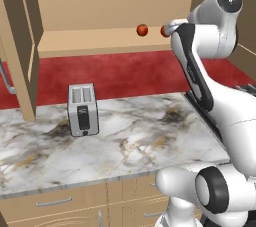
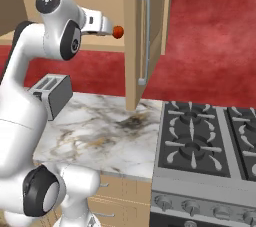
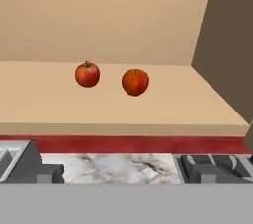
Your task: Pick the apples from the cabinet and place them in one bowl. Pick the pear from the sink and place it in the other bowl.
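Both 2 apples (image 3: 87, 74) sit side by side on the cabinet (image 3: 123, 109) shelf. Pincer (image 2: 107, 25) is spread wide, holding nothing. Coming in sloppy could nudge 1 rolling off onto the desk (image 1: 125, 136).

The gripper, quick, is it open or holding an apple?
Gripper: open, holding nothing; both apples sit on the cabinet shelf ahead of it.

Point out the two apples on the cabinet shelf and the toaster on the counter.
Left apple (image 3: 87, 75), hand view, middle of its red skin.
Right apple (image 3: 135, 82), hand view, middle of its front.
Toaster (image 1: 83, 111), left base view, its front face.
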Tool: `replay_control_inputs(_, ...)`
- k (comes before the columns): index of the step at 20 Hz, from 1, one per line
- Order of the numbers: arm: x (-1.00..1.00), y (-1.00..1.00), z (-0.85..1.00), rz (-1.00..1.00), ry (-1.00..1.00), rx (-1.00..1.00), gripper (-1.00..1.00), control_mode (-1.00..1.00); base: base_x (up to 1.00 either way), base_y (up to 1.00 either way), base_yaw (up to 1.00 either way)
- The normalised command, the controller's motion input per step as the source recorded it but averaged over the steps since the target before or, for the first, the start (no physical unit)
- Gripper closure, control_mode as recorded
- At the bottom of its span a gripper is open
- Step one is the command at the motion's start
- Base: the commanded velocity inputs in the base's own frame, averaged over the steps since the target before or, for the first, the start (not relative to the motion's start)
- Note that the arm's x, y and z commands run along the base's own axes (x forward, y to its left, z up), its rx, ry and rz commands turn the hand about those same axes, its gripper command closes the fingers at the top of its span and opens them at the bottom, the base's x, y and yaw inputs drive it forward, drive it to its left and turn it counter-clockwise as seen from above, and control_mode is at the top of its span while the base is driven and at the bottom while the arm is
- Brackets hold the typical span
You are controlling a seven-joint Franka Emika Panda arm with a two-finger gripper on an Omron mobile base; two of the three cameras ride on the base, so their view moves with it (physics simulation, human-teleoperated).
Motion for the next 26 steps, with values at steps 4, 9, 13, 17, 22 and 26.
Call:
replay_control_inputs(4,0.53,-0.03,0.00,0.00,0.00,0.00,-1.00,-1.00,0.00,0.00,0.00)
replay_control_inputs(9,0.44,-0.07,0.00,0.00,0.00,0.00,-1.00,-1.00,0.00,0.00,0.00)
replay_control_inputs(13,0.31,-0.15,0.00,0.00,0.00,0.00,-1.00,-1.00,0.00,0.00,0.00)
replay_control_inputs(17,0.23,-0.06,-0.06,0.00,0.00,0.00,-1.00,-1.00,0.00,0.00,0.00)
replay_control_inputs(22,0.21,-0.01,-0.16,0.00,0.00,0.00,-1.00,-1.00,0.00,0.00,0.00)
replay_control_inputs(26,0.22,0.00,-0.19,0.00,0.00,0.00,-1.00,-1.00,0.00,0.00,0.00)
